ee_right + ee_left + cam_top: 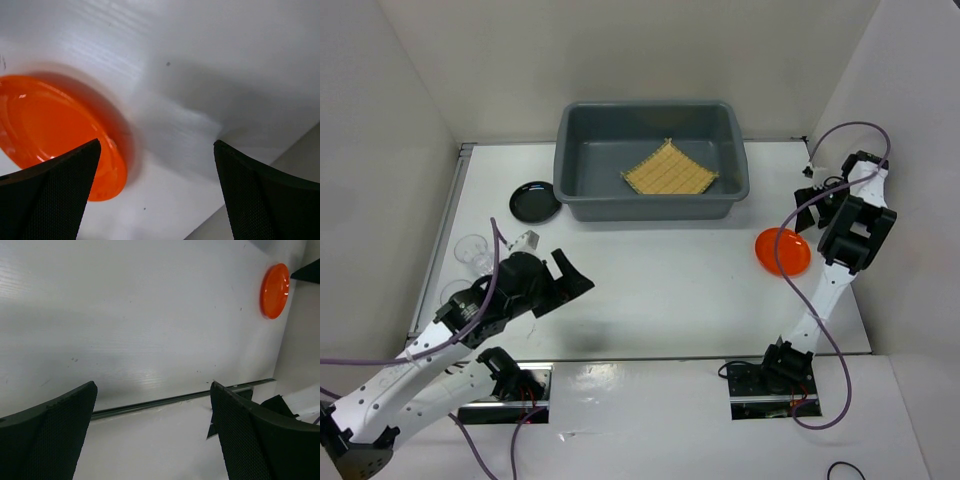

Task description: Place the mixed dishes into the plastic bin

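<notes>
At the table's (670, 290) right edge, the orange plate (45, 130) lies just beside the right gripper (156, 142), toward one finger (55, 195); jaws wide, empty. Left gripper (153, 385), equally wide, is well apart. Mat (668, 170) already in bin (650, 197).

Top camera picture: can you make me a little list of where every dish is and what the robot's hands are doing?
bin: large rectangular dark grey plastic bin, far side of the white table
in bin: square tan woven mat
outside bin: small round orange plate, on the right; small round black plate, left of the bin; clear glass cups, left edge
left end effector: open, empty, over bare table
right end effector: open, empty, over the orange plate's edge
</notes>
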`<state>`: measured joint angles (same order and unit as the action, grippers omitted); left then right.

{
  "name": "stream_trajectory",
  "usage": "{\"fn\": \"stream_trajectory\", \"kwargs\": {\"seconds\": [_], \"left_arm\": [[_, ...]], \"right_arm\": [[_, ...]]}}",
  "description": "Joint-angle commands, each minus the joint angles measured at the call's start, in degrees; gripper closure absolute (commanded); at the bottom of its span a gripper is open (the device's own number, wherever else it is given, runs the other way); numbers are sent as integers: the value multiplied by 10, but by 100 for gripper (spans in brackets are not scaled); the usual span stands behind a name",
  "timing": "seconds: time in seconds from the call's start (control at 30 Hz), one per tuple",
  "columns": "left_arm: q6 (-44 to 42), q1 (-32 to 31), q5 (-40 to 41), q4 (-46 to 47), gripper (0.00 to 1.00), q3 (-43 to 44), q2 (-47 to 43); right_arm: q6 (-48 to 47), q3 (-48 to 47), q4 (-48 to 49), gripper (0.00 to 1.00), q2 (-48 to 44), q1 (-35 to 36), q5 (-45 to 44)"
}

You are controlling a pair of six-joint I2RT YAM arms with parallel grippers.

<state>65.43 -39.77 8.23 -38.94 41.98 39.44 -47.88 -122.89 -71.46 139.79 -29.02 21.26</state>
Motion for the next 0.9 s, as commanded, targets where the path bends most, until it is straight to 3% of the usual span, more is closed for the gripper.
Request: {"fn": "stream_trajectory", "kwargs": {"seconds": [0.0, 0.2, 0.4, 0.57, 0.63, 0.73, 0.77, 0.8, 0.87], "left_arm": [[26, 4, -8, 2, 0, -8, -18], [26, 4, -8, -3, 0, -8, -29], [26, 4, -8, 2, 0, -20, -35], [37, 4, -8, -5, 0, -30, -70], [37, 4, -8, -11, 0, -30, -79], [48, 4, -8, -11, 0, -37, -95], [48, 4, -8, -11, 0, -43, -102], [48, 4, -8, -11, 0, -43, -102], [48, 4, -8, -11, 0, -43, -108]], "right_arm": [[-49, 91, -32, 1, 37, -20, -15], [-65, 174, -32, 1, 32, -15, -8], [-31, 191, -32, 18, 41, 3, 16], [-25, 198, -32, 45, 34, 14, 15], [-25, 219, -32, 49, 27, 34, 7], [-5, 225, -25, 73, 22, 47, 2], [6, 225, -19, 90, 22, 47, -6], [17, 217, -19, 97, 22, 47, -13], [51, 211, 2, 100, 22, 47, -23]]}}
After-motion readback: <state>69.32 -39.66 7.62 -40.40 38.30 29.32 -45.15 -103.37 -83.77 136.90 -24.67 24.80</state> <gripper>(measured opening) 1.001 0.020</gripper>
